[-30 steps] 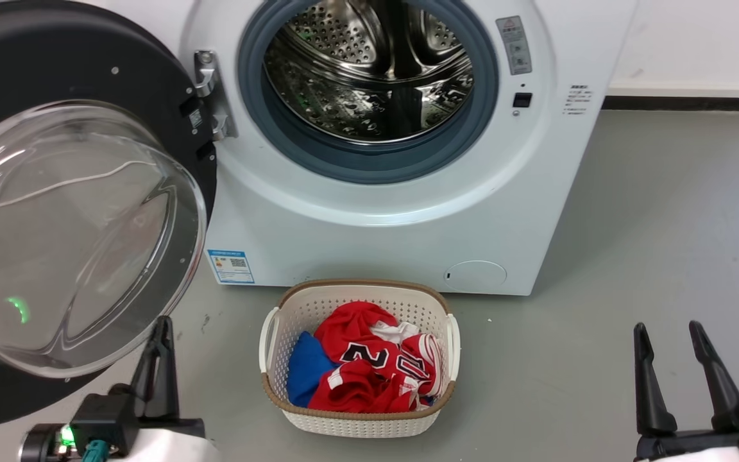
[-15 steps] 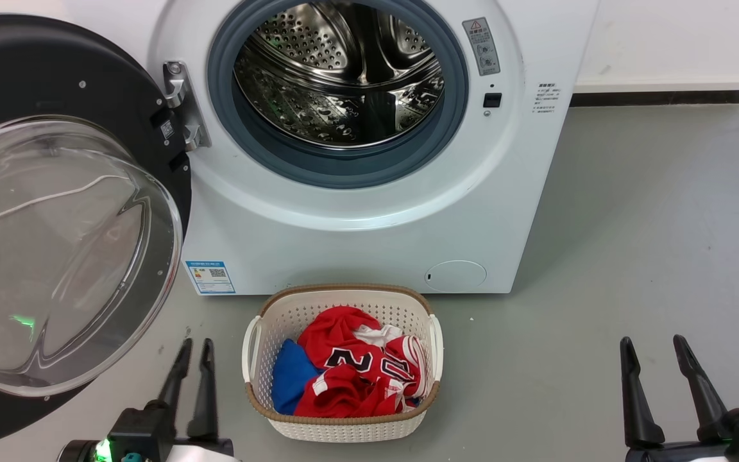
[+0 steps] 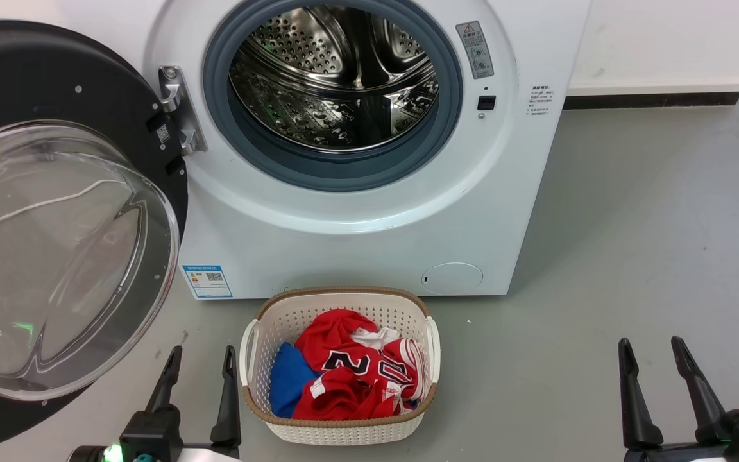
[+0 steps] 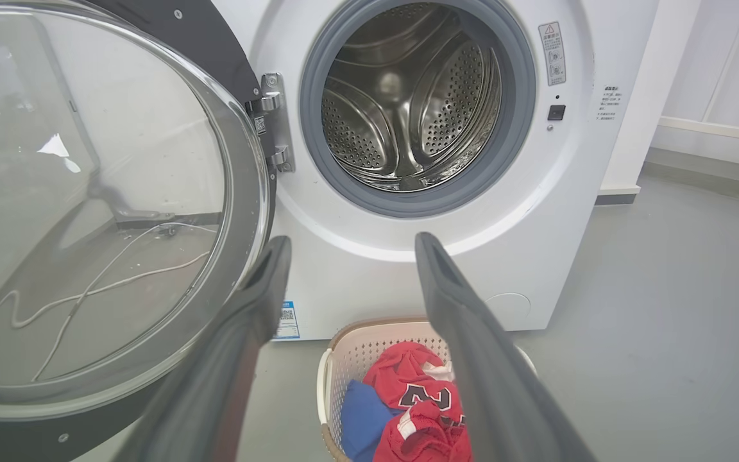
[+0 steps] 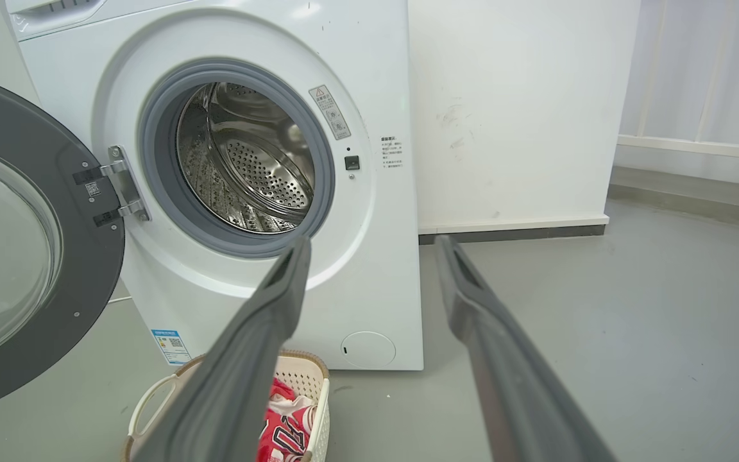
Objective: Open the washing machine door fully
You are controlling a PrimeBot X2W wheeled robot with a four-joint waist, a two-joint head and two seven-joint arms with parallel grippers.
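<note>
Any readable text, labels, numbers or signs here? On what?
"2" and what looks like "0": red jersey in the laundry basket, crumpled, partly hidden.
Warning triangle sign: grey sticker on the washing machine; its text too small to read.
Too small to read: blue label sticker, small print near the machine's right edge.

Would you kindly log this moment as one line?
washing machine door: open wide | drum: empty | left claw: open, holding nothing | right claw: open, holding nothing | laundry basket: on floor

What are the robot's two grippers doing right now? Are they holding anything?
Left gripper: open, holding nothing.
Right gripper: open, holding nothing.
</note>
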